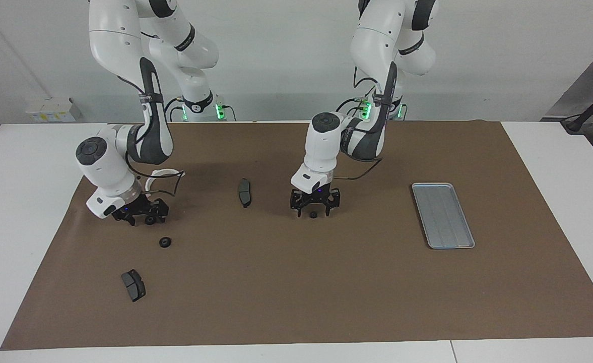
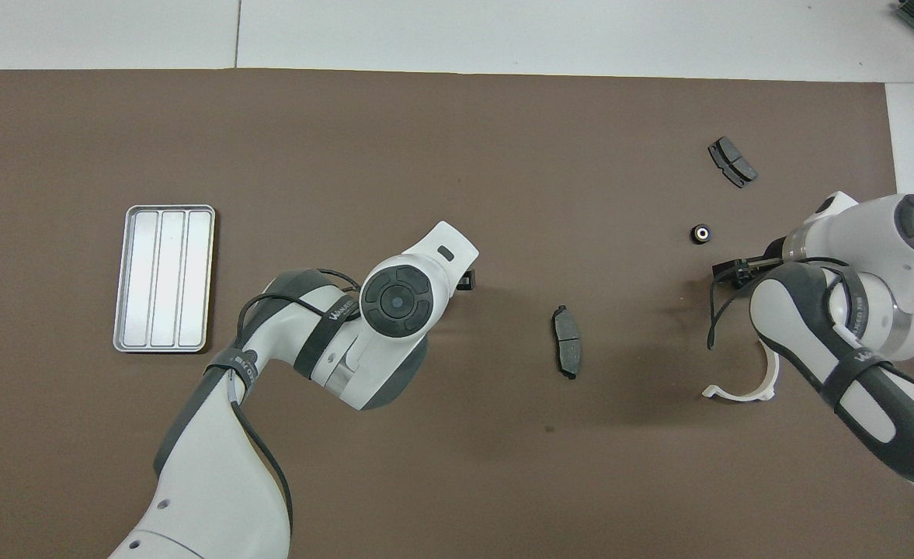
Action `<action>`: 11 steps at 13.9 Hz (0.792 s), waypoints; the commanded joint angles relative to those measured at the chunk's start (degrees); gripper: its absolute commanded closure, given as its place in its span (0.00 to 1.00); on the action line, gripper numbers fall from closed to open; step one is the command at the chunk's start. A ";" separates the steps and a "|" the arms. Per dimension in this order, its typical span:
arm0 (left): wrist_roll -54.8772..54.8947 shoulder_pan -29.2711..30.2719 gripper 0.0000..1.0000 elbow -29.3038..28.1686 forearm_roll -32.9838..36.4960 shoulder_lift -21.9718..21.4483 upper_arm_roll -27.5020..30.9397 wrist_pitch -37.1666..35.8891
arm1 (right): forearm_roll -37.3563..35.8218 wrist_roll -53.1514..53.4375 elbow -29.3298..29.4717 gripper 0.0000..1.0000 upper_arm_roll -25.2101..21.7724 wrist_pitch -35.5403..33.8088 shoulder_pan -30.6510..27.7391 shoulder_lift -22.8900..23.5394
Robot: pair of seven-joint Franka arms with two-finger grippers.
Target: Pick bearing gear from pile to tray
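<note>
1. The left tool (image 1: 314, 208) is down at the brown mat (image 1: 326, 282) near the middle of the table (image 1: 553, 151), and its fingers stand apart on either side of a small black gear (image 1: 313, 215).
2. That gear sits on the mat between the fingertips; whether they touch it cannot be told. In the overhead view the left arm's wrist hides it.
3. The right tool (image 1: 142, 216) is low over the mat toward the right arm's end of the table, with its fingers apart around a second black gear (image 1: 149, 220).
4. This second gear shows between the right tool's fingers in the facing view; the overhead view hides it under the arm.
5. A third black gear (image 1: 165, 242) (image 2: 701, 232) lies loose on the mat, farther from the robots than the right tool and apart from it.
6. A dark grey brake pad (image 1: 133, 285) (image 2: 731, 161) lies farther out still, toward the same end.
7. Another brake pad (image 1: 245, 192) (image 2: 567, 351) lies between the two tools.
8. A white curved bracket (image 1: 161, 174) (image 2: 744, 388) lies nearer to the robots than the right tool, partly hidden by the right arm.
9. The silver tray (image 1: 443, 215) (image 2: 165, 278) lies flat toward the left arm's end of the table, well apart from every gear, with nothing in it.
</note>
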 commanded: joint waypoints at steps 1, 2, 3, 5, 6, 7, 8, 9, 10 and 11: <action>-0.34 -1.10 0.21 -0.23 0.33 0.26 0.95 0.06 | 1.51 -1.64 -0.91 0.31 0.63 0.61 -0.62 -0.47; -0.26 -1.19 0.26 -0.75 0.33 0.09 0.95 0.06 | 1.51 -1.72 -0.91 0.53 0.63 0.44 -0.53 -0.56; -0.26 -1.62 0.31 -1.45 0.33 -0.09 0.95 0.06 | 1.51 -1.72 -0.91 0.69 0.63 -0.35 -0.53 -0.82; -0.26 -1.89 0.40 -2.07 0.33 -0.27 0.95 0.15 | 1.68 -1.38 -0.73 1.00 0.71 -1.58 -0.36 -1.35; -0.26 -1.89 0.43 -2.07 0.33 -0.27 0.95 0.15 | 2.55 -1.02 -0.47 1.00 0.63 -1.76 0.17 -1.61; -0.26 -1.89 0.47 -2.07 0.33 -0.27 0.95 0.15 | 3.52 -0.59 0.05 1.00 0.80 -2.28 0.43 -1.97; -0.26 -1.89 0.50 -2.16 0.33 -0.36 0.95 -0.02 | 4.05 0.20 1.54 1.00 0.80 -3.59 1.05 -1.97; -0.26 -1.89 0.54 -2.16 0.33 -0.44 0.95 -0.11 | 4.14 1.08 2.77 1.00 0.80 -4.91 1.92 -1.97; -0.26 -1.89 0.59 -2.16 0.33 -0.44 0.95 -0.20 | 4.15 2.74 4.00 1.00 0.80 -5.88 2.54 -1.97; -0.26 -1.89 0.63 -2.16 0.33 -0.44 0.95 -0.29 | 4.15 4.67 5.41 1.00 0.80 -7.20 3.50 -1.97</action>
